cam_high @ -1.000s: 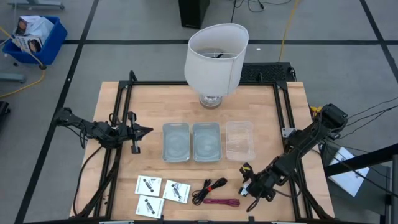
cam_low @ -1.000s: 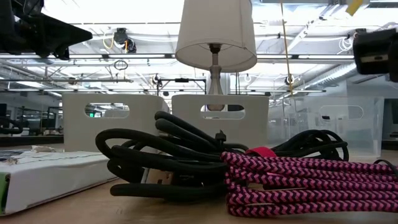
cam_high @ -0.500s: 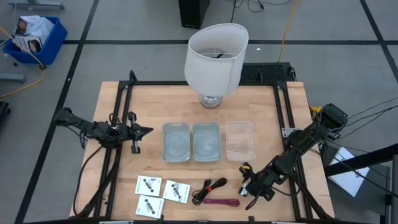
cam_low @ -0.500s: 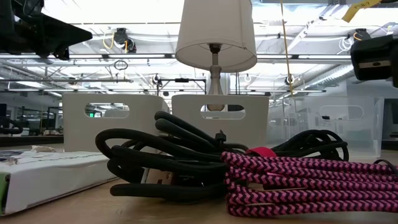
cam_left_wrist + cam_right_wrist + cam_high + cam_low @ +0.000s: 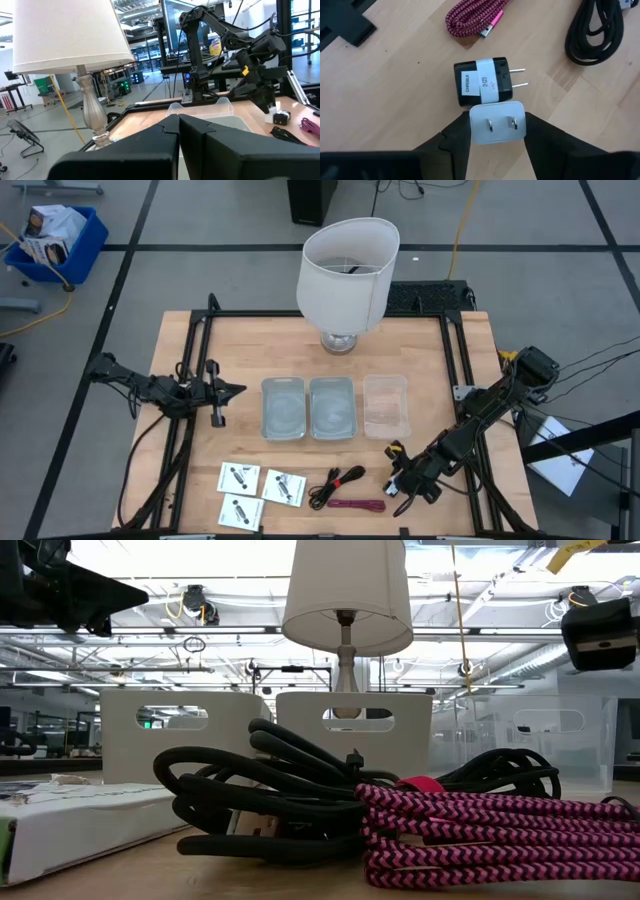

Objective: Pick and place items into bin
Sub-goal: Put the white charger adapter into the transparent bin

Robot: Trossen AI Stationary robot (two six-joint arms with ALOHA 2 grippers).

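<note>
One camera looks straight down from high up and sees the whole table (image 5: 190, 360). One sits low on the table, very close behind the red cable (image 5: 480, 830), looking level at the lamp (image 5: 347, 595). The left wrist camera looks over its fingers (image 5: 200, 145) toward the lamp too. The right wrist camera looks down, very close to the wood; the red cable lies just ahead of its fingers.

beside the red cable (image 5: 357, 505), the tiny white-and-black block (image 5: 397, 487) is too small to make out from above.
</note>
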